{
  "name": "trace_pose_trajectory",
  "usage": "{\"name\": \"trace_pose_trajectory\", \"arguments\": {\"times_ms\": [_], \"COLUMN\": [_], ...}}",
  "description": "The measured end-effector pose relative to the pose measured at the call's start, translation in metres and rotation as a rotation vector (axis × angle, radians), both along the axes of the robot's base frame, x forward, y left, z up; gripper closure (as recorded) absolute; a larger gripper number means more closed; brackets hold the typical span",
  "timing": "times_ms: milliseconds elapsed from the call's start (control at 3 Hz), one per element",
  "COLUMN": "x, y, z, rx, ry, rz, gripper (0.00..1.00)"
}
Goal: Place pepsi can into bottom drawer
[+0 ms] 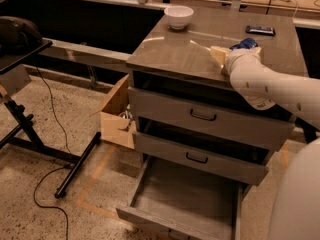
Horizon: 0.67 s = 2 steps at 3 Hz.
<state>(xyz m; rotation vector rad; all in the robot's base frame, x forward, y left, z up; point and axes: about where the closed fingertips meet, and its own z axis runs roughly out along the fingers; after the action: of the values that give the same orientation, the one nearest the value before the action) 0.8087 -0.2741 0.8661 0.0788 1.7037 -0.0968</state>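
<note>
Blue aluminium pepsi can [245,43] sits on the grey cabinet top [170,51], just behind the gripper [218,55] and partly hidden by the white wrist. Whether the gripper is clamped on it or loose beside it cannot be told. Risks, as judged: (1) if the hold is only partial, the can slips or rolls on lift, since a smooth can gives little purchase; (2) the bottom drawer [185,199] lies open far below the gripper, with the two upper drawers [165,106] between, so a straight descent likely clips their fronts; (3) a release from too high lets the can bounce out over the low sides. White bowl [178,17] stands well to the far left of the gripper and the dark phone-like object [260,30] is beyond it to the right; neither is in the path. Arm pose: forearm reaches in from the right, low over the top, with the wrist near the cabinet's front edge.
</note>
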Motion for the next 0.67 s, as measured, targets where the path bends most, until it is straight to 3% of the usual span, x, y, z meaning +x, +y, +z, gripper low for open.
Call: {"name": "trace_pose_trajectory", "arguments": {"times_ms": [667], "x": [0.0076], "y": [0.0121], "z": [-0.0030], "rx": [0.003], "ry": [-0.014], "rz": [-0.019], "gripper": [0.64]}}
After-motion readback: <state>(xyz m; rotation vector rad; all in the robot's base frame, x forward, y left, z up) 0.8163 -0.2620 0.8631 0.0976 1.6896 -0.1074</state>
